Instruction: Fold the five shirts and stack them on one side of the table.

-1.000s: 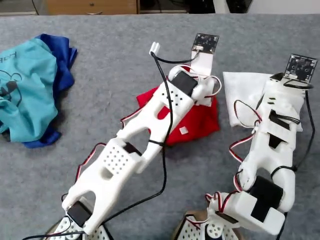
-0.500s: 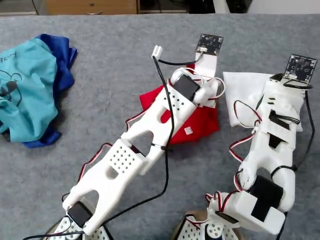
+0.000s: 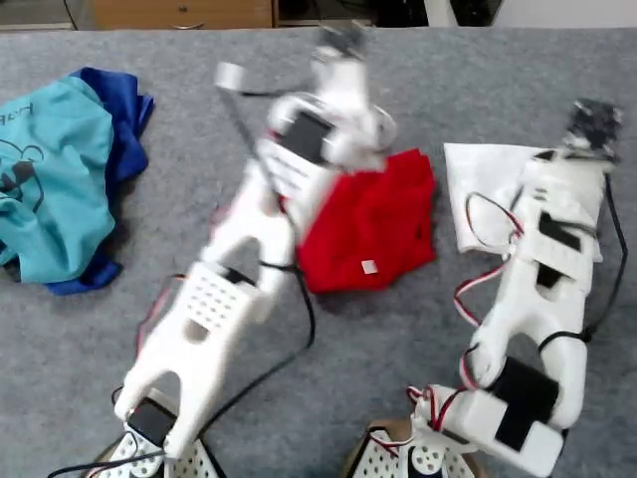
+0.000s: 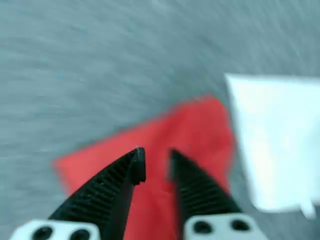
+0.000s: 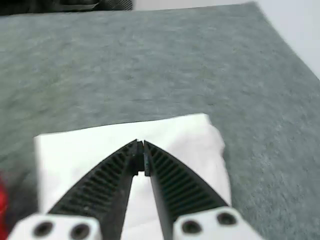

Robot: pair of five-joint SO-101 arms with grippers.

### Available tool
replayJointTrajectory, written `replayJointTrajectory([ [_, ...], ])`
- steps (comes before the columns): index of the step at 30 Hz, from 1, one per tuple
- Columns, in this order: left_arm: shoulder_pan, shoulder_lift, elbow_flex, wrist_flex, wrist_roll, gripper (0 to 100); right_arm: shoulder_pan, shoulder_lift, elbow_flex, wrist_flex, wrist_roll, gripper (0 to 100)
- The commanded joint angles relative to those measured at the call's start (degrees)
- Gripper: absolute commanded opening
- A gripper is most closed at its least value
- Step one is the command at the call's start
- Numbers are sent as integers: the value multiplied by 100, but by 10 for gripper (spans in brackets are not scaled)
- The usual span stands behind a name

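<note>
The red shirt [image 3: 373, 229] lies crumpled at desk [image 3: 80, 349] centre, below the narrowly parted, empty left pincer [image 4: 154, 162]. The folded white shirt [image 3: 483, 184] lies near the right edge, under the closed right pincer [image 5: 140, 152]. The teal shirt [image 3: 55, 179] overlaps the blue shirt [image 3: 124, 110] at the left edge.

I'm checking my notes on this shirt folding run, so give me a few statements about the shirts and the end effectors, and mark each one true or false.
1. The red shirt lies between the teal shirt and the white shirt. True.
2. The teal shirt lies under the blue shirt. False: the teal shirt lies on top of the blue one.
3. The right end effector is shut, over the white shirt. True.
4. The left end effector grips the white shirt. False: its tips stand slightly apart over the red shirt and hold nothing.
</note>
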Motion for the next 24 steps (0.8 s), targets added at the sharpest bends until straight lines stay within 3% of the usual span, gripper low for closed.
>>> replayJointTrajectory([
  [1, -862, -233, 158, 308, 35, 19, -1191, -532, -1077, 1846, 993, 4],
  [5, -1424, 215, 624, 360, 9, 18, -2422, -48, -2229, 3288, 1697, 4],
  [10, -1864, 681, 853, 378, -132, 18, -3213, 1587, -3864, 4870, 1793, 4],
  [19, -1934, 646, 2796, 378, -484, 18, -3354, 4382, -7521, 7710, 1881, 3],
  [24, -1811, 136, 2813, 281, -642, 18, -3363, 5182, -8919, 9011, 2338, 2],
])
